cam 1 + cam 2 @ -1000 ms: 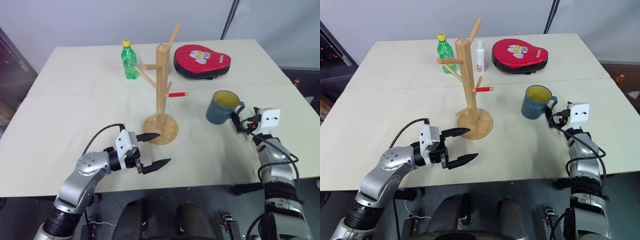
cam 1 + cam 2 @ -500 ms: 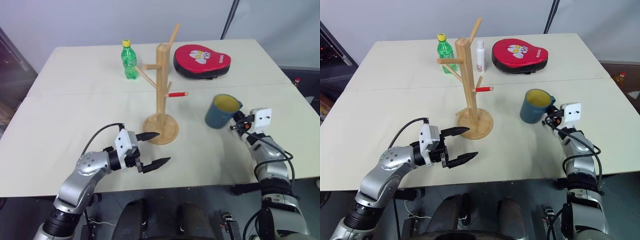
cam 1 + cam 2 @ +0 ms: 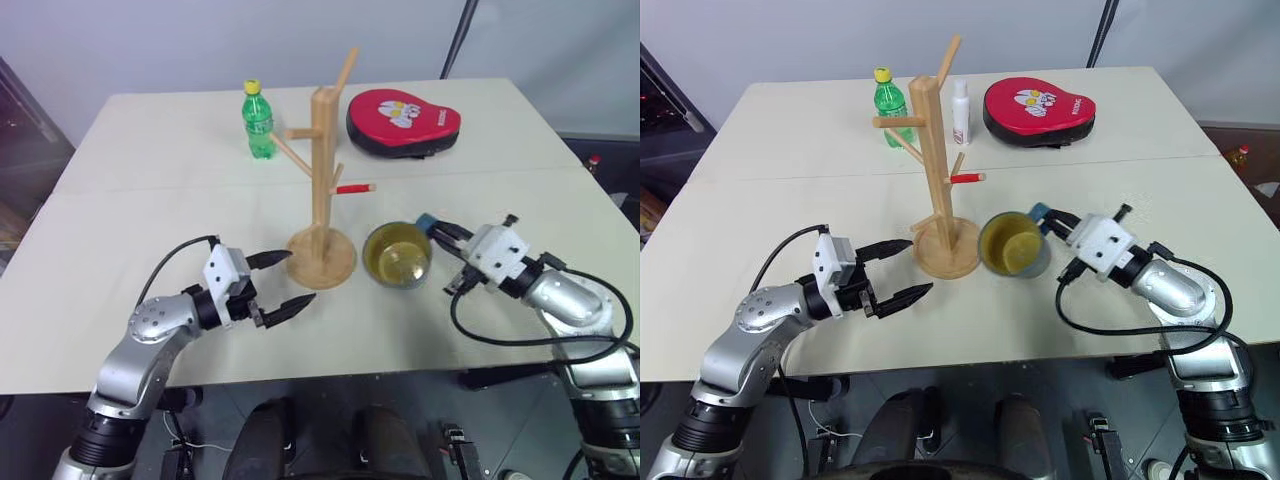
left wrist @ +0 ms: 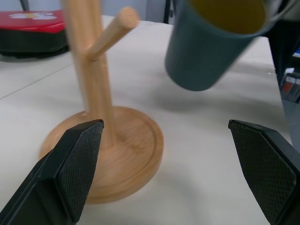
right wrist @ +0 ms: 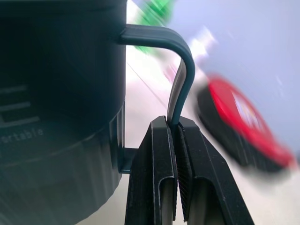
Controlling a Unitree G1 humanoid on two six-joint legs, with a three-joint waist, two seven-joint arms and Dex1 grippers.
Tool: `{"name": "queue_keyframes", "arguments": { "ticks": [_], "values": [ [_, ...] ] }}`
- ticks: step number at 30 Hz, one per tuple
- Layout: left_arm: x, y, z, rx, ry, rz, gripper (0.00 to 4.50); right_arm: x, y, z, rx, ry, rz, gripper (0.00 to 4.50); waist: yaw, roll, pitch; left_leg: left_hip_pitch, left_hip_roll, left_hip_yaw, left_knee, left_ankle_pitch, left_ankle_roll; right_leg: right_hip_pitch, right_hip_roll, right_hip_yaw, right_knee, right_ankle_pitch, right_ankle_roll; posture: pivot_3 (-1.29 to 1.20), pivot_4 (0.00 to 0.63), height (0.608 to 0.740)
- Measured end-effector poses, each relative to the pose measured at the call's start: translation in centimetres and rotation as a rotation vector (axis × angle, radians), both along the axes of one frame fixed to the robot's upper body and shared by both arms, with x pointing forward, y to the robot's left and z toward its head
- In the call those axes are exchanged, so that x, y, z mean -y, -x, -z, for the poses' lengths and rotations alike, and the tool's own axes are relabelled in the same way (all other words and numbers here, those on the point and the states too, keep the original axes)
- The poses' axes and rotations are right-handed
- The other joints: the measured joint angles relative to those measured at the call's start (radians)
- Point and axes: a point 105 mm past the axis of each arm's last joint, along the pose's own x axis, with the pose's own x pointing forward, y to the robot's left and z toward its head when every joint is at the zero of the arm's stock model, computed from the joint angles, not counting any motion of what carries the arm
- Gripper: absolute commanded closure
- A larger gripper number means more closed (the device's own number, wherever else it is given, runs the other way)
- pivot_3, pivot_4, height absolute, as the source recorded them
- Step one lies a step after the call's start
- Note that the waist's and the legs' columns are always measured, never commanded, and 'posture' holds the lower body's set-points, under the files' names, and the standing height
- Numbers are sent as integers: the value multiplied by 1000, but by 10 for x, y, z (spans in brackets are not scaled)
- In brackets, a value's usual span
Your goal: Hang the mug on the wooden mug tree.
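Since the earlier frame, the mug (image 3: 398,256) has travelled from the right part of the table (image 3: 120,220) to just beside the wooden mug tree (image 3: 324,180), and it is now lifted and tipped, yellow inside facing the head camera. The left gripper (image 3: 277,283) has drifted slightly leftward.

Left to right: the left gripper hangs at about 8 o'clock from the tree's round base, fingers spread wide, nothing in them. A green bottle (image 3: 259,121) stands at 11 o'clock from the post. The red-tipped peg (image 3: 354,188) points toward 3 o'clock, above the mug. The mug sits at 3 o'clock from the base, clear of the table. The right gripper (image 5: 174,154) is pinched tight on the mug's handle (image 5: 180,89). A red pad (image 3: 404,122) lies at 1 o'clock, far side.

Handling: likely thin metal or hard plastic, so stiff, fairly light, not easily broken, surface probably slick. A pinch on the thin loop may let the body swing; the handle opening must stay free for the peg.

The right wrist view shows both fingers closed on the handle strap. The left wrist view shows the mug off the tabletop. The right eye view reveals a white bottle (image 3: 961,101) behind the post.
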Motion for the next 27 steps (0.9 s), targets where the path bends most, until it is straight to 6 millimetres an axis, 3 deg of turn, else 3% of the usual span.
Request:
{"name": "queue_keyframes", "arguments": {
  "ticks": [5, 10, 21, 27],
  "values": [
    [-6, -4, -8, 21, -1, 2, 0, -14, 0, -35, 68, 81, -45, 4470, 1, 0, 0, -1, -1, 0, 0, 0, 0, 0, -1, 0, -1, 0, 0, 0, 150, 740],
    [-15, -8, -21, 40, 12, -4, 0, -25, -2, -52, 62, 80, -87, 4470, -2, -1, 1, -1, 0, 0, 0, 0, 0, 0, -1, 1, 0, 0, 0, 0, 150, 740],
    [-20, -5, -30, 32, 22, 10, 0, -45, -2, -61, 36, 126, -177, 4470, -1, -1, 1, -1, 0, 0, 0, 0, 0, -1, -2, 1, -1, 0, -1, 0, 150, 740],
    [-19, -4, -31, 38, 24, 1, 0, -37, -12, -53, -2, 125, -160, 4470, -1, -1, 1, -1, 0, 0, 0, 0, 0, -1, -2, 1, -1, 0, -1, 0, 150, 740]
  ]
}}
